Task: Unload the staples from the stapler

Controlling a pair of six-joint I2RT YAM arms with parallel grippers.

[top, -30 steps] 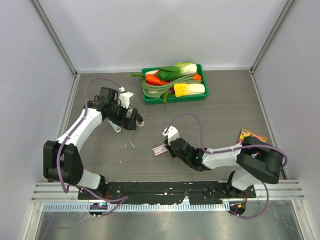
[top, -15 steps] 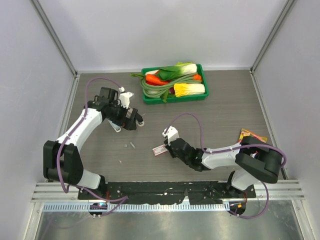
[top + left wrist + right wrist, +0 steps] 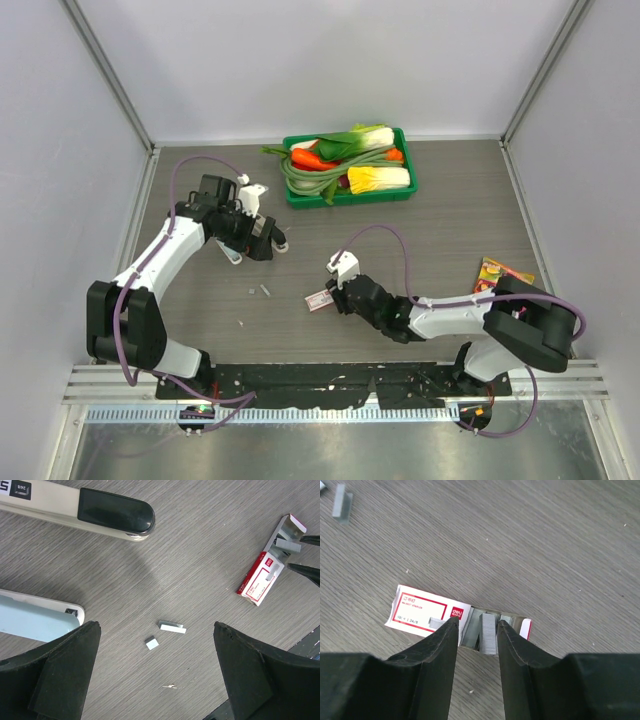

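Observation:
The stapler lies opened wide in the left wrist view: its cream arm with a black tip [image 3: 75, 510] at the top, its pale blue part [image 3: 35, 622] at the left. My left gripper [image 3: 156, 630] is open and empty above it [image 3: 262, 243]. Two loose staples pieces [image 3: 172, 627] [image 3: 151, 643] lie on the table between its fingers, and show in the top view [image 3: 265, 290]. My right gripper [image 3: 478, 621] [image 3: 333, 298] stands narrowly open at the open end of a white-and-red staple box [image 3: 425, 611] [image 3: 319, 301], around a staple strip [image 3: 489, 632].
A green tray [image 3: 350, 198] of vegetables stands at the back. A colourful packet [image 3: 503, 271] lies at the right edge. A tiny bent staple [image 3: 170, 686] lies near the left fingers. Another staple strip [image 3: 342, 501] lies far left of the box.
The right arm's elbow has shifted slightly right while its gripper stays at the box. The left arm has not visibly moved.

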